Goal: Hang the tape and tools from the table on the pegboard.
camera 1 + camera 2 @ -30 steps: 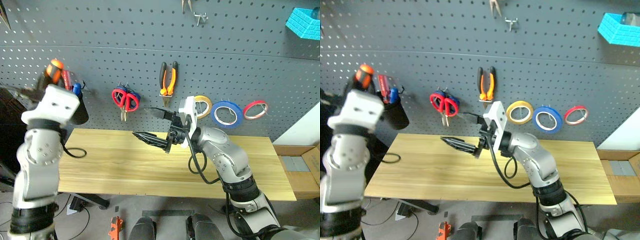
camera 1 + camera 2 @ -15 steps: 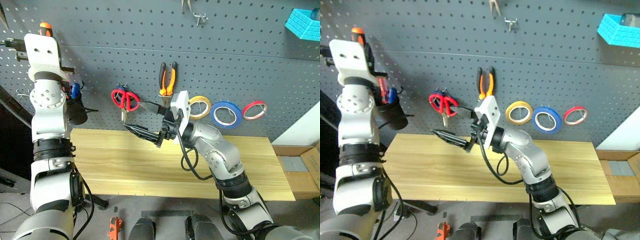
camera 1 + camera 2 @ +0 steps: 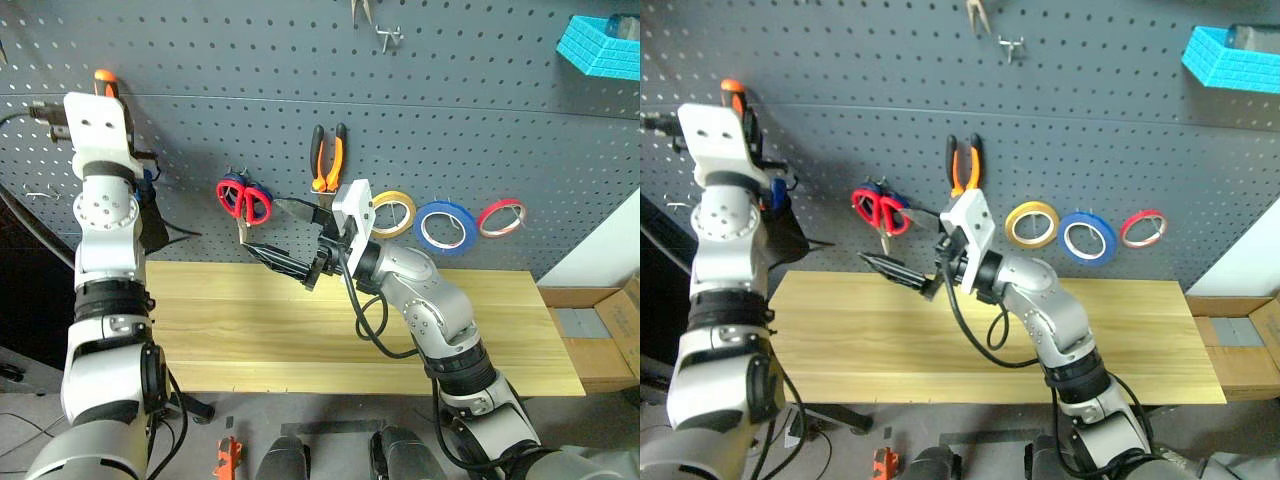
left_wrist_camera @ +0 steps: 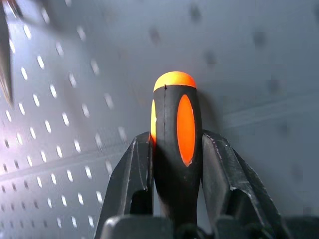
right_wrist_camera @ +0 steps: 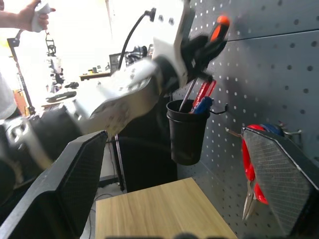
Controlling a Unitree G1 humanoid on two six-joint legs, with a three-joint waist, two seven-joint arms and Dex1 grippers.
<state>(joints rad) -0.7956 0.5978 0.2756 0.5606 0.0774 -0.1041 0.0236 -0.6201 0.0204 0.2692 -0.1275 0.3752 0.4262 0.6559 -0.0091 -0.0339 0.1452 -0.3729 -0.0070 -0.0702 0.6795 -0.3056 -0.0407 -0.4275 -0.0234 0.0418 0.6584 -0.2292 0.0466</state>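
The left end effector [image 4: 177,164] pinches the screwdriver [image 4: 177,149] high at the far left pegboard [image 3: 480,110], above a black cup [image 5: 187,130]. The right end effector [image 3: 285,240] hangs spread over the counter [image 3: 300,330].

My left arm is raised high at the far left, forearm upright, wrist close to the pegboard [image 3: 480,110]. My left hand [image 4: 177,149] is clamped on the orange-and-black handle of the screwdriver [image 4: 178,144], one finger [image 4: 130,174] pressed to each side of it, the handle's rounded end standing up past the fingertips. My right arm reaches across toward the left over the surface [image 3: 500,330], elbow bent, wrist turned leftward. My right hand [image 3: 285,240] is spread wide, its two black fingers well apart and holding nothing.
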